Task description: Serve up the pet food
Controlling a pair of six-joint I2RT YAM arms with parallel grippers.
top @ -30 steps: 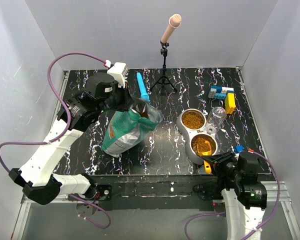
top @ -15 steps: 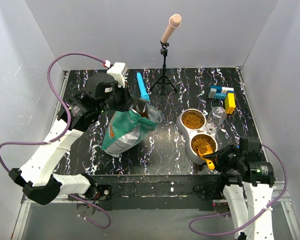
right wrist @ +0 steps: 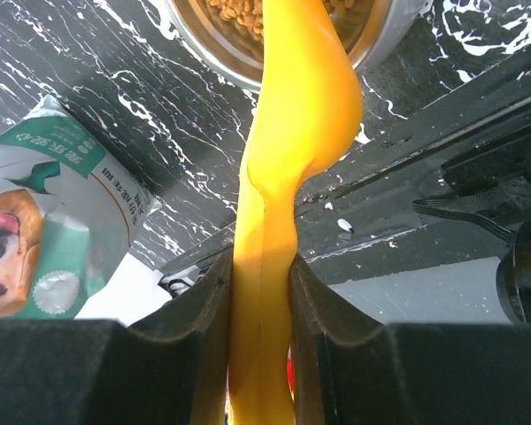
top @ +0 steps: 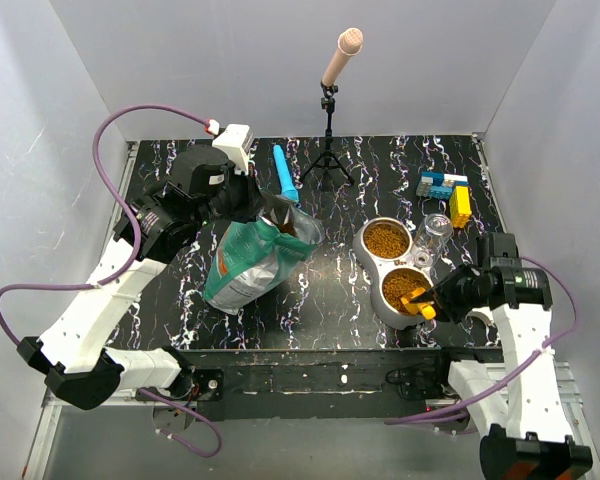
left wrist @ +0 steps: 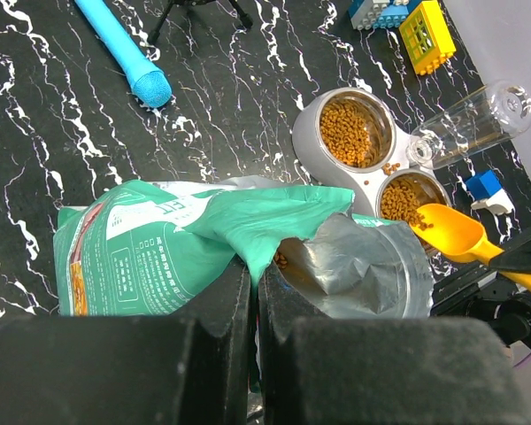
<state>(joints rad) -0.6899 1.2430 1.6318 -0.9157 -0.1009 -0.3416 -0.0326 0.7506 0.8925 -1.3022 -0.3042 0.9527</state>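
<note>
Right arm's swung round to the right of the double bowl (left wrist: 369, 183). The right gripper (top: 456, 293), clamped on the yellow scoop (top: 420, 303), has it tipped over the near cup. Both cups look full, so serving's basically done. Left of the bowl, the left gripper (left wrist: 255, 285) pinches the food bag (top: 252, 262) open.

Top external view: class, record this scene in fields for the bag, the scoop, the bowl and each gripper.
bag: green, mouth open, facing the bowl
scoop: yellow, head at the near well
bowl: double, kibble in both wells
left gripper: jaws shut on the bag's mouth edge
right gripper: jaws shut on the scoop's handle
</note>
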